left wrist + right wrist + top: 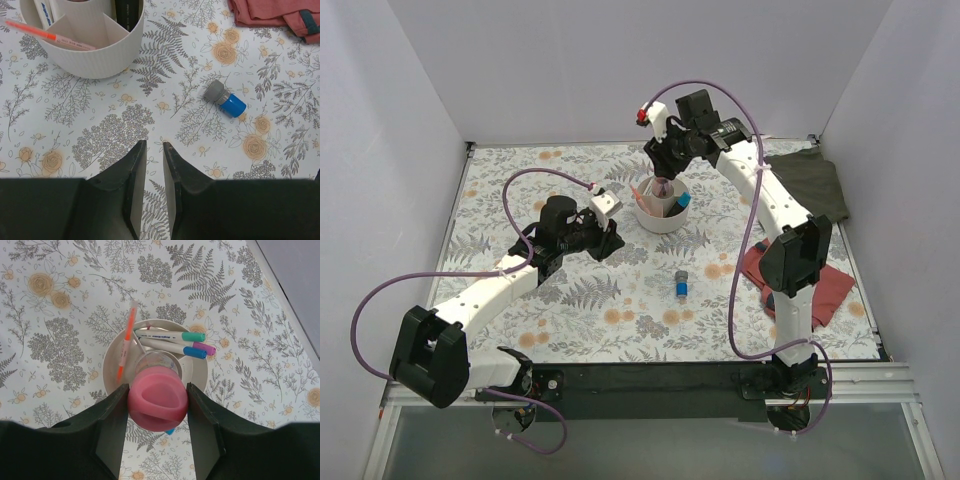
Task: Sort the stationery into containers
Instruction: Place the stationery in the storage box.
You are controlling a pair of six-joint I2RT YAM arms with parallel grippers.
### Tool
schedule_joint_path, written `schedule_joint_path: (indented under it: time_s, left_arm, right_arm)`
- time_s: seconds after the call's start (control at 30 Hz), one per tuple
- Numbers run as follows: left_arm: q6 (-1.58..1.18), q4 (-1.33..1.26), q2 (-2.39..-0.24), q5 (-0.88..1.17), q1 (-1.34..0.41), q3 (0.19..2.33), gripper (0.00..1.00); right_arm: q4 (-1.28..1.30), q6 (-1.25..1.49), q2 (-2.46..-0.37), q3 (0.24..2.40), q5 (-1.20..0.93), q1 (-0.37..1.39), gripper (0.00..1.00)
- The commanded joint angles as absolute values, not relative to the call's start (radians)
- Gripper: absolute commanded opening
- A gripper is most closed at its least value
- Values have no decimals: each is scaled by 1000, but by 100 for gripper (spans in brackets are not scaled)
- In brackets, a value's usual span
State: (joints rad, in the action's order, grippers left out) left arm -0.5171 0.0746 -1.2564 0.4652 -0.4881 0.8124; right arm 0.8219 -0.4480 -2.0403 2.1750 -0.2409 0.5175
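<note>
The off-white ribbed cup (658, 220) stands at the middle back of the floral mat. My right gripper (666, 168) hangs right above it, shut on the fat pink thing (157, 400), held upright over the cup (111, 362). In the cup lie an orange-pink pen (127, 340) and white pens with a green cap (193, 336), a blue cap (195, 352) and a pink cap (207, 348). A short grey-blue stub (680, 284) lies on the mat in front of the cup; it also shows in the left wrist view (225, 98). My left gripper (613, 238) hovers left of the cup (100, 60), almost shut and empty (154, 145).
A red cloth (800, 280) lies at the right by the right arm's base and shows in the left wrist view (270, 15). A dark green cloth (818, 180) lies at the back right. White walls close in the mat on three sides.
</note>
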Motion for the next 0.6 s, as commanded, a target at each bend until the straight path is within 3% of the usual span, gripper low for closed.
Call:
schedule_joint_path:
  time_s: [0.0, 0.3, 0.37, 0.4, 0.57]
  left_arm:
    - [-522, 61, -1224, 483, -482, 811, 20]
    - [-523, 71, -1226, 491, -482, 810, 22]
    - [-523, 72, -1226, 492, -482, 811, 22]
    - [-522, 77, -1227, 492, -482, 811, 23]
    - [-518, 80, -1229, 497, -479, 818, 23]
  right_arm:
    - [802, -445, -2055, 2200, -235, 519, 1]
    - [804, -417, -2109, 2164, -210, 520, 1]
    - [802, -405, -2121, 2171, -190, 520, 13]
    - [802, -399, -2131, 2181, -186, 520, 24]
    - [801, -393, -2146, 2195, -173, 520, 41]
